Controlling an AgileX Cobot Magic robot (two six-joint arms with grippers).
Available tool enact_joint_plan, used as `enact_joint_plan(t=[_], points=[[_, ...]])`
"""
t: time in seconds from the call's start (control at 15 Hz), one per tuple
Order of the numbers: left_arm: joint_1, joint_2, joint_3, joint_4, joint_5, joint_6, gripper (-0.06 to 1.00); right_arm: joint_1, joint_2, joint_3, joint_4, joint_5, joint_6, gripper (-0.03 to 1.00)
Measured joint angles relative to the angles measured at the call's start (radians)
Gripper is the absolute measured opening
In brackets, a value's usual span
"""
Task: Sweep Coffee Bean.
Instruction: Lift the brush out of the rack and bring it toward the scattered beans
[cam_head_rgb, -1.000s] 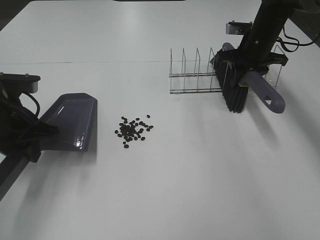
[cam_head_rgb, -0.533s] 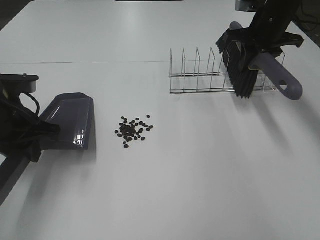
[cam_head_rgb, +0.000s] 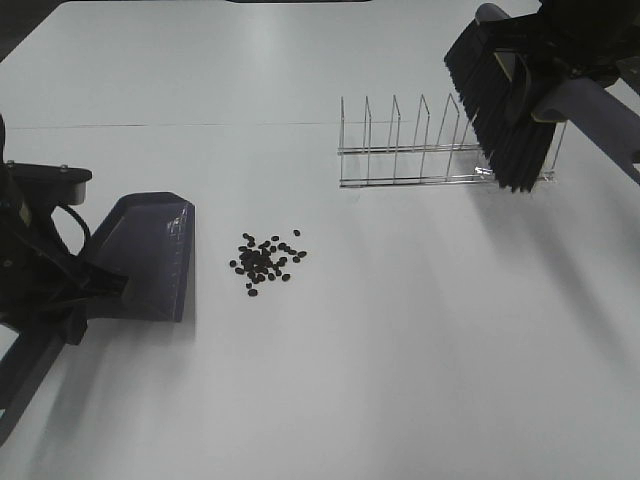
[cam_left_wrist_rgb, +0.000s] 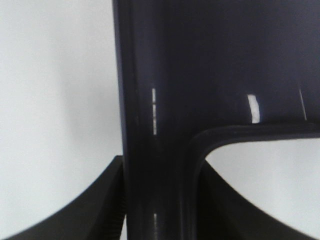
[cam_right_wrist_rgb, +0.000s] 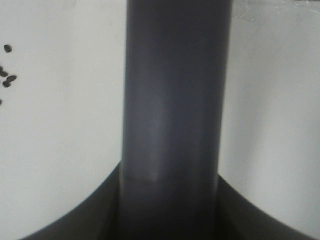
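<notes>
Several tiny dark coffee beans (cam_head_rgb: 264, 262) lie in a loose pile on the white table; a few show in the right wrist view (cam_right_wrist_rgb: 7, 75). My left gripper (cam_head_rgb: 85, 290) is shut on the handle of the purple-grey dustpan (cam_head_rgb: 150, 258), which rests left of the beans, mouth toward them. The dustpan fills the left wrist view (cam_left_wrist_rgb: 200, 75). My right gripper (cam_head_rgb: 575, 60) is shut on the grey handle (cam_right_wrist_rgb: 172, 110) of the brush (cam_head_rgb: 500, 100). The brush hangs in the air above the wire rack, black bristles down.
A clear wire rack (cam_head_rgb: 440, 150) stands at the back right, under and beside the brush. The white table (cam_head_rgb: 400, 350) stretches bare toward the front and right of the beans.
The right gripper has lifted the brush up and to the right, out of the rack. The left gripper has shifted the dustpan a little, tilting it flatter near the beans.
</notes>
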Motion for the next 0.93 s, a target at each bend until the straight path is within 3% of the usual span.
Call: enact_joint_plan(t=[0.33,0.93], points=[[-0.022,0.0,0.044,0.034,-0.074,-0.012,0.33,0.074,-0.038,0.071,-0.02,-0.039,0.03,0.33],[-0.022,0.148,0.03,0.037,-0.123,0.004,0.32,0.077,-0.036,0.071,-0.026,-0.109,0.044,0.33]])
